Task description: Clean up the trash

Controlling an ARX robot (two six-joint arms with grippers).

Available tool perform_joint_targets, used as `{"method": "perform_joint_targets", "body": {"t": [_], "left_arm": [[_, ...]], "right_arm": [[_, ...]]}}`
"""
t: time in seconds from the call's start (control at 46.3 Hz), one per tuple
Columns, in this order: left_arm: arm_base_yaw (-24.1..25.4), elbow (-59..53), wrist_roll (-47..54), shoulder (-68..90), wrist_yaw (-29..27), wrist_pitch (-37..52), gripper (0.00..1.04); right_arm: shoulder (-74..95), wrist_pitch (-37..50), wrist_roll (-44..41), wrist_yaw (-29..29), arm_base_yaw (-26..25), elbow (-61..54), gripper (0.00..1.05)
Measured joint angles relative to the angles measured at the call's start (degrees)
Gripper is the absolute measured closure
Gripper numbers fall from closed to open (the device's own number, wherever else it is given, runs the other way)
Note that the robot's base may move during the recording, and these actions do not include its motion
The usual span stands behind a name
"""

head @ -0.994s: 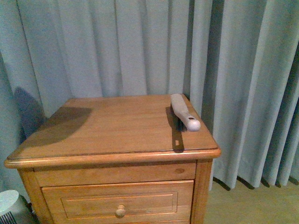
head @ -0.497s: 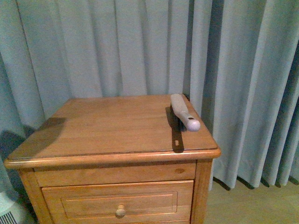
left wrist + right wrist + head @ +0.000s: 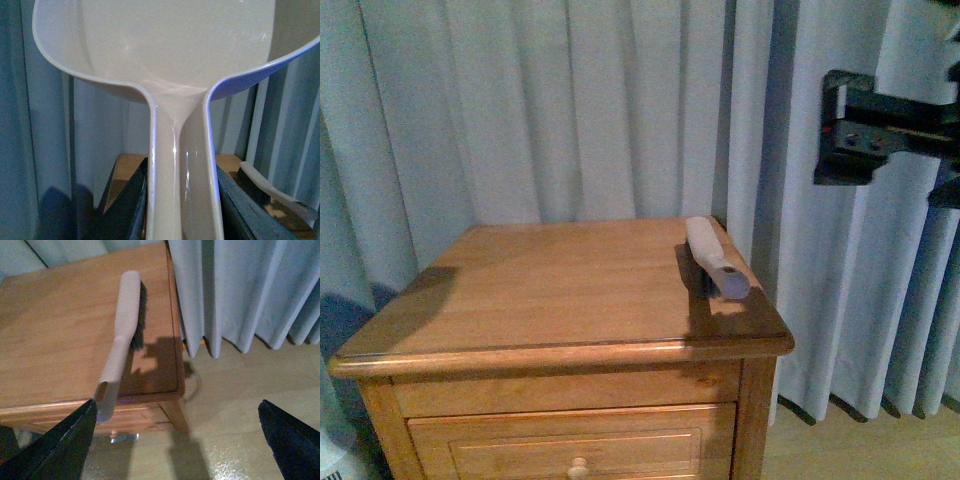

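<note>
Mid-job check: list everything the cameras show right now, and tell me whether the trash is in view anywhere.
Nightstand: one, brown wood, centre of the front view.
Drawer knob: one, round, wooden, on the nightstand's front.
Brush: one, pale handle with dark bristles, lying on the nightstand top near its right edge.
Dustpan: one, pale beige, held up in front of the curtain.
Curtain: pale grey-blue, behind and to the right of the nightstand.
Floor: light wood, to the right of the nightstand.
Trash: none visible in any view.
Left end effector: dark, shut on the dustpan's handle.
Right end effector: dark, open, empty, above the nightstand's brush-side corner.
</note>
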Motion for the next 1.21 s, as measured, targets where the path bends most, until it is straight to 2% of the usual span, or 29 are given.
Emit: {"method": "perform_joint_targets", "body": {"t": [0.151, 0.454, 0.994, 1.21], "left_arm": [[0.0, 0.0, -0.07, -0.02, 0.0, 0.0, 0.76], [0.0, 0.0, -0.09, -0.02, 0.0, 0.0, 0.76], [0.02, 0.0, -0.09, -0.02, 0.0, 0.0, 0.76], [0.02, 0.0, -0.09, -0.02, 0.0, 0.0, 0.76]], "right_arm": [[12.7, -8.26, 6.16, 2.14, 2.32, 11.93, 0.07], [27.78, -14.71, 13.11, 1.81, 5.09, 28.72, 0.07], [40.11, -18.97, 15.63, 2.25, 7.45, 40.3, 0.07], [41.35, -19.82, 15.52, 2.08, 7.5, 41.0, 0.37]]}}
